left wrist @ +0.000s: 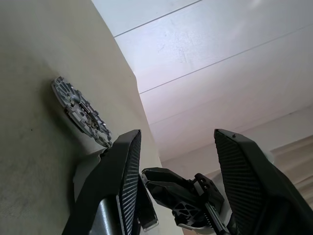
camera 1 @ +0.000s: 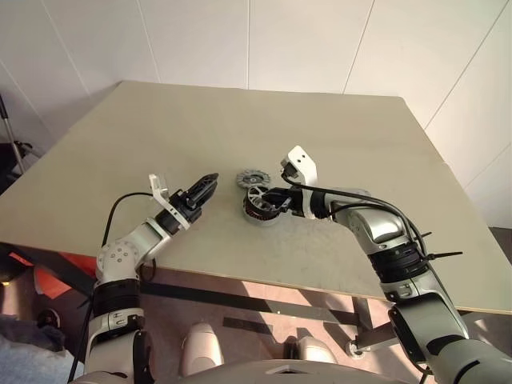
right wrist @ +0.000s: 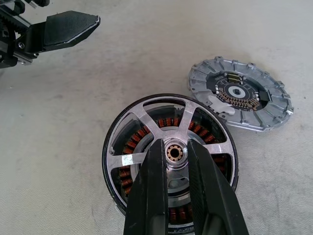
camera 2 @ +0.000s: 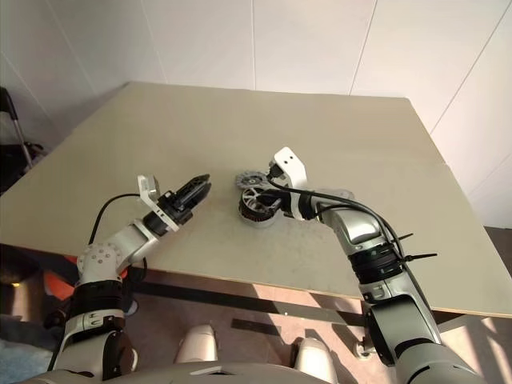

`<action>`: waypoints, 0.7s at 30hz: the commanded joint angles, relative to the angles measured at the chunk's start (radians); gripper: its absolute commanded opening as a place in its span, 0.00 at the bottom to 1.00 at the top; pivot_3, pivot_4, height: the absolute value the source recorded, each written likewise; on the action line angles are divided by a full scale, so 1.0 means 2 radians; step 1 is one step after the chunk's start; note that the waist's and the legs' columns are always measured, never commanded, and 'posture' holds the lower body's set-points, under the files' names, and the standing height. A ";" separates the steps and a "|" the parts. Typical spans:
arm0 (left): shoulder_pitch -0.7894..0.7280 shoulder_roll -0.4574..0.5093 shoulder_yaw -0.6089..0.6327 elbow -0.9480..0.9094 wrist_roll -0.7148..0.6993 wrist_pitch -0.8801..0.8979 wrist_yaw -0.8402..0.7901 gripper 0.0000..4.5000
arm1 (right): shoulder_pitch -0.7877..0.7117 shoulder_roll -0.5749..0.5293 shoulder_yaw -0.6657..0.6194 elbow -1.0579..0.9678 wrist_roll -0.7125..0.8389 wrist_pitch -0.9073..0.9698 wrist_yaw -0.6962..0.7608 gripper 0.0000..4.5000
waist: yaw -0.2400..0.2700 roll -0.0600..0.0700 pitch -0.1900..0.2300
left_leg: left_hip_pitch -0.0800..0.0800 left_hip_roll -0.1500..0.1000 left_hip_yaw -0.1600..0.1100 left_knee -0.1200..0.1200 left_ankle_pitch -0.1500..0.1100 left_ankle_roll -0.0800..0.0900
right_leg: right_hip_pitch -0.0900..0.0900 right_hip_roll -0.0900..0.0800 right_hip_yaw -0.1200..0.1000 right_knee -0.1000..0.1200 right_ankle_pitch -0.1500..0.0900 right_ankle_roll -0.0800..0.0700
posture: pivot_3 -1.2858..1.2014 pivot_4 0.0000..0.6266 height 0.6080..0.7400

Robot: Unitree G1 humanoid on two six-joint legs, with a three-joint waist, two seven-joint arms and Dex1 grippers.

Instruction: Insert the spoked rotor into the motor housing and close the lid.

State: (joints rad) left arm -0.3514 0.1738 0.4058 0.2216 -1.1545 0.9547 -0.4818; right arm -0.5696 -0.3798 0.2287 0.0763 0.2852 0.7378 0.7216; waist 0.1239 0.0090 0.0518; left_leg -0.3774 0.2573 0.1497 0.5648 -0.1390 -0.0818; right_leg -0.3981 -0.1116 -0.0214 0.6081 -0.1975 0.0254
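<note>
**Rotor over housing, lid flat alongside**

Near the middle of the beige matte table top (camera 1: 336,152), the spoked rotor (right wrist: 168,147) – a small wheel w/ black outer rim and bright silver spokes round a brass-coloured hub – sits over the motor housing (camera 1: 254,216), a short round grey cup. Copper-red windings of the housing show through the gaps between the spokes in the right wrist view, so rotor and housing are concentric; whether the rotor is fully seated can't be told.

Right gripper (right wrist: 177,161) comes in from the robot's right, angled down onto the rotor. Its two black fingers (right wrist: 149,196) are nearly together, pinching the central hub area of the rotor from both sides – clenched on the rotor.

Just beyond the housing, farther from the robot, lies the lid (right wrist: 240,93): a flat round light-grey metal disc w/ ribbed edge and a dark centre carrying a small circuit ring. It lies flat on the table, close beside the rotor rim; touching or not can't be told.

Left gripper (camera 1: 202,192) hovers above the table on the robot's left of the housing, pointing toward it, apart from rotor and lid. Its ribbed black fingers (left wrist: 122,186) stand spread w/ nothing between them – released, empty. In the left wrist view the lid (left wrist: 80,112) appears past those fingers, and the right gripper shows between them.

White panelled walls (camera 1: 320,40) stand behind the table.
</note>
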 commanded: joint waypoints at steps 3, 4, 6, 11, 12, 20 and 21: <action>-0.014 0.003 0.000 -0.004 0.003 -0.006 -0.011 0.56 | -0.004 0.002 -0.008 -0.006 -0.004 -0.013 0.003 0.06 | 0.000 0.000 0.000 | 0.000 0.000 0.000 0.000 0.000 0.000 | 0.000 0.000 0.000 0.000 0.000 0.000 | 0.52 0.00 1.00; -0.015 0.003 0.000 -0.004 0.004 -0.006 -0.011 0.56 | -0.004 0.002 -0.008 -0.007 -0.004 -0.014 0.004 0.06 | 0.000 0.000 0.000 | 0.000 0.000 0.000 0.000 0.000 0.000 | 0.000 0.000 0.000 0.000 0.000 0.000 | 0.52 0.00 1.00; -0.014 0.002 -0.001 -0.005 0.007 -0.006 -0.012 0.56 | -0.006 0.002 -0.010 -0.007 -0.004 -0.014 0.004 0.06 | 0.000 0.000 0.000 | 0.000 0.000 0.000 0.000 0.000 0.000 | 0.000 0.000 0.000 0.000 0.000 0.000 | 0.52 0.00 1.00; -0.013 0.000 -0.002 -0.005 0.010 -0.007 -0.013 0.56 | -0.004 0.002 -0.004 -0.004 -0.004 -0.014 0.014 0.14 | 0.000 0.000 0.000 | 0.000 0.000 0.000 0.000 0.000 0.000 | 0.000 0.000 0.000 0.000 0.000 0.000 | 0.52 0.00 1.00; -0.013 0.000 -0.003 -0.005 0.011 -0.008 -0.012 0.56 | -0.002 0.002 -0.003 -0.005 -0.004 -0.014 0.015 0.22 | 0.000 0.000 0.000 | 0.000 0.000 0.000 0.000 0.000 0.000 | 0.000 0.000 0.000 0.000 0.000 0.000 | 0.52 0.00 1.00; -0.011 -0.001 -0.004 -0.009 0.014 -0.007 -0.012 0.56 | -0.013 0.009 -0.025 -0.026 0.013 -0.004 0.016 0.59 | 0.000 0.000 0.000 | 0.000 0.000 0.000 0.000 0.000 0.000 | 0.000 0.000 0.000 0.000 0.000 0.000 | 0.52 0.00 1.00; -0.011 -0.001 -0.004 -0.009 0.014 -0.007 -0.012 0.56 | -0.015 0.011 -0.031 -0.029 0.019 0.000 0.015 0.59 | 0.000 0.000 0.000 | 0.000 0.000 0.000 0.000 0.000 0.000 | 0.000 0.000 0.000 0.000 0.000 0.000 | 0.52 0.00 1.00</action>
State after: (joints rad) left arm -0.3583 0.1697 0.4011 0.2293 -1.1242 0.9464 -0.4933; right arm -0.5689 -0.3626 0.2085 0.0725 0.2870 0.7335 0.7495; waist 0.1238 0.0090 0.0518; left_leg -0.3773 0.2573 0.1497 0.5648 -0.1391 -0.0816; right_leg -0.3981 -0.1116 -0.0214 0.6084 -0.1975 0.0254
